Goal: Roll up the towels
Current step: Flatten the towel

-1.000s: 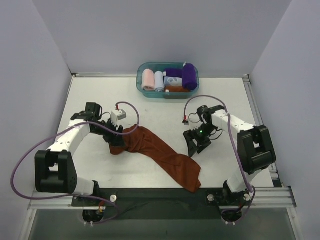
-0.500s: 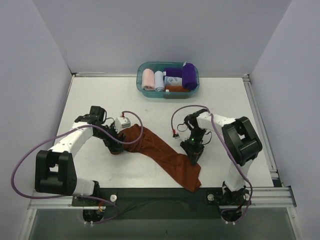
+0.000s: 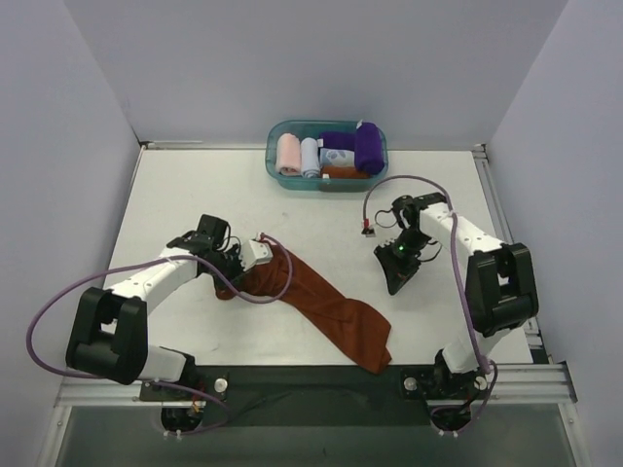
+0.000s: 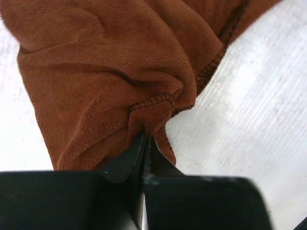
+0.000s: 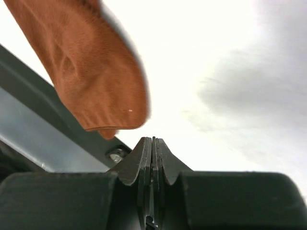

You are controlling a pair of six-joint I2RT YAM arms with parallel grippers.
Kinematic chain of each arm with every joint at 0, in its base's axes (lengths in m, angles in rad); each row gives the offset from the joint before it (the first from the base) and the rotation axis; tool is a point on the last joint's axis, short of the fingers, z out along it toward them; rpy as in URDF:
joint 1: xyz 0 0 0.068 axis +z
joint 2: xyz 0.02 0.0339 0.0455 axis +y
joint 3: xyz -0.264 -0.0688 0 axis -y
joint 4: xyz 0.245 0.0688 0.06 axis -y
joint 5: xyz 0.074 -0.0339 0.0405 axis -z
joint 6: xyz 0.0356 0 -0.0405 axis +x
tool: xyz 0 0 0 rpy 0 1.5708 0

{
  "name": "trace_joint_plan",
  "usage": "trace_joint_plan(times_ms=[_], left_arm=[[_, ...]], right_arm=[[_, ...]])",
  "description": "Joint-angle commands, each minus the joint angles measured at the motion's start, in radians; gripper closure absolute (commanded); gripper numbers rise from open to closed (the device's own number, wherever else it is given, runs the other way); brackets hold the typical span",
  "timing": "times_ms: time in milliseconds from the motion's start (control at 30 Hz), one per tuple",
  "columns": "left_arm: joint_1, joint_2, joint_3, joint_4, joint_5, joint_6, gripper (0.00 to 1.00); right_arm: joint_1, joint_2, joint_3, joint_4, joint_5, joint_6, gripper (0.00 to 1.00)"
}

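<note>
The rust-brown towel (image 3: 326, 306) lies crumpled in a diagonal strip from the table's middle down to its front edge. My left gripper (image 3: 261, 270) is at the towel's upper left end. In the left wrist view it (image 4: 147, 140) is shut on a bunched fold of the hem (image 4: 151, 101). My right gripper (image 3: 397, 282) hangs to the right of the towel, apart from it, shut with nothing in it (image 5: 153, 140). The towel's lower end (image 5: 96, 72) shows ahead of it. The purple towel (image 3: 368, 146) sits rolled in the basket.
A teal basket (image 3: 274, 161) at the back of the table holds pink (image 3: 289, 156) and pale blue (image 3: 310, 158) rolled cloths beside the purple one. The table's metal front rail (image 3: 311, 375) runs just below the towel's lower end.
My left gripper has lowered and shut on the towel's upper end. My right gripper has shut empty, dipped to the towel's lower part and then drawn back to the right.
</note>
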Motion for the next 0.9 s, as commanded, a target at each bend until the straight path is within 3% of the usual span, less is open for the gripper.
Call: trace_joint_plan(times_ms=[0,67,100,133,200,233,300,433,700,867], left_arm=[[0.029,-0.056,0.049,0.051,-0.012,-0.044,0.99],[0.052,-0.081,0.069,0.025,0.053,-0.07,1.0],[0.066,-0.088,0.076,0.002,0.061,-0.074,1.0],[0.072,-0.088,0.077,-0.01,0.062,-0.076,1.0],[0.089,-0.076,0.077,-0.03,0.07,-0.079,1.0],[0.113,-0.07,0.079,-0.033,0.084,-0.081,0.99],[0.143,-0.047,0.088,-0.042,0.102,-0.104,0.79],[0.192,-0.032,0.119,-0.062,0.177,-0.134,0.58],[0.167,-0.111,0.1,-0.05,0.254,-0.096,0.47],[0.164,-0.151,0.039,0.02,0.309,-0.102,0.46]], right_arm=[[-0.038,-0.056,0.046,-0.1,0.018,-0.054,1.0],[-0.027,-0.05,0.05,-0.115,0.01,-0.069,1.0],[0.002,-0.041,0.047,-0.127,0.007,-0.073,0.74],[0.019,-0.032,0.038,-0.126,0.005,-0.074,0.59],[0.077,-0.027,-0.008,-0.102,0.007,-0.071,0.45],[0.1,-0.02,-0.023,-0.092,0.011,-0.068,0.45],[0.131,-0.007,-0.055,-0.066,0.016,-0.054,0.47],[0.169,0.072,-0.079,-0.038,0.028,-0.037,0.53],[0.226,0.12,-0.12,0.066,0.151,0.032,0.58],[0.304,0.102,-0.16,0.098,0.229,0.049,0.64]])
